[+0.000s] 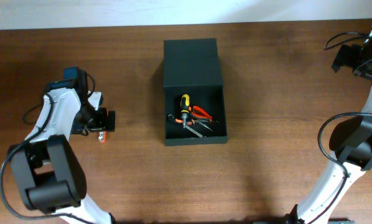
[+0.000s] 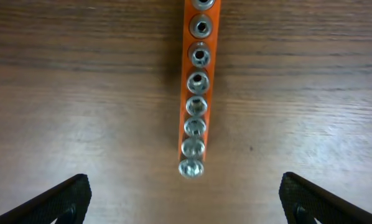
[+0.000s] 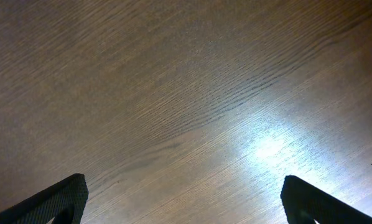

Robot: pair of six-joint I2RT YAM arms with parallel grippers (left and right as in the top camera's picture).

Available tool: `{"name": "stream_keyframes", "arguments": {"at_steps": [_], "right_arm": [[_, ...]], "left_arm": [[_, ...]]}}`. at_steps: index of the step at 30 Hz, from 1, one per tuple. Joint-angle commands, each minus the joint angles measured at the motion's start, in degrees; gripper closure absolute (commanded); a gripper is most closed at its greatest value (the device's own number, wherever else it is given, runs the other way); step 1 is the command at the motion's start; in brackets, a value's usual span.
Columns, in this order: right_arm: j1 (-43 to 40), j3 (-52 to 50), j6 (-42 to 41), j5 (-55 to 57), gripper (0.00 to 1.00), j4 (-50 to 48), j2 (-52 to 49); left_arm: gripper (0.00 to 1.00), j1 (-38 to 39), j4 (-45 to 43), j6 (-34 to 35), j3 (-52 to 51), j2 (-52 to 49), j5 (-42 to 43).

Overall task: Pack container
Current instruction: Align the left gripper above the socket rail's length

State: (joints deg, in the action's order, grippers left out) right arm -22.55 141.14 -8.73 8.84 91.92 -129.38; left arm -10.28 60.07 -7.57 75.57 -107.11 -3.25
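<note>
at the far left the left gripper (image 1: 105, 120) hung over an orange socket rail (image 2: 197, 93) that lay flat on the table (image 1: 267, 93), outside the box. its fingers (image 2: 61, 199) were spread as wide as they go. the rail lined up with the gap between them but sat just ahead of the tips, so they touched nothing and held nothing.

in the middle sat the container (image 1: 194, 93), well apart from the rail, its flap lid (image 1: 192, 61) thrown back toward the far edge. inside lay a screwdriver (image 1: 185, 104) with a yellow-and-black handle and orange-handled pliers (image 1: 202, 112), plus a few small metal bits i could not make out. i judged the packing partly done: some tools were in, the socket rail was left to carry over, and the lid was left to close.

off at the far right the right gripper (image 1: 340, 57) hovered near the table's back corner. its fingers (image 3: 55, 199) were equally splayed over bare wood, empty.
</note>
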Motion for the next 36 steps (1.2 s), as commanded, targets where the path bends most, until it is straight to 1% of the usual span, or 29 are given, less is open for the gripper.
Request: {"name": "stream_keyframes", "arguments": {"at_steps": [1, 6, 12, 15, 21, 36], "right_arm": [[-0.4, -0.2, 0.3, 0.9, 0.01, 0.0, 1.4], [-0.4, -0.2, 0.3, 0.9, 0.01, 0.0, 1.4], [-0.4, -0.2, 0.3, 0.9, 0.01, 0.0, 1.4], [-0.4, -0.2, 0.3, 0.9, 0.01, 0.0, 1.4], [-0.4, -0.2, 0.3, 0.9, 0.01, 0.0, 1.4], [-0.4, -0.2, 0.3, 0.9, 0.01, 0.0, 1.4]], "left_arm": [[0.01, -0.1, -1.0, -1.5, -0.5, -2.2, -1.4], [0.01, 0.1, -1.0, -1.1, -0.5, -2.2, 1.5], [0.01, 0.2, -6.3, -2.4, -0.5, -2.3, 1.8], [0.01, 0.0, -7.3, -2.4, -0.5, -2.8, 1.8], [0.01, -0.5, -7.4, -4.2, -0.5, -5.2, 3.7], [0.01, -0.2, -8.4, -5.8, -0.5, -6.5, 2.4]]}}
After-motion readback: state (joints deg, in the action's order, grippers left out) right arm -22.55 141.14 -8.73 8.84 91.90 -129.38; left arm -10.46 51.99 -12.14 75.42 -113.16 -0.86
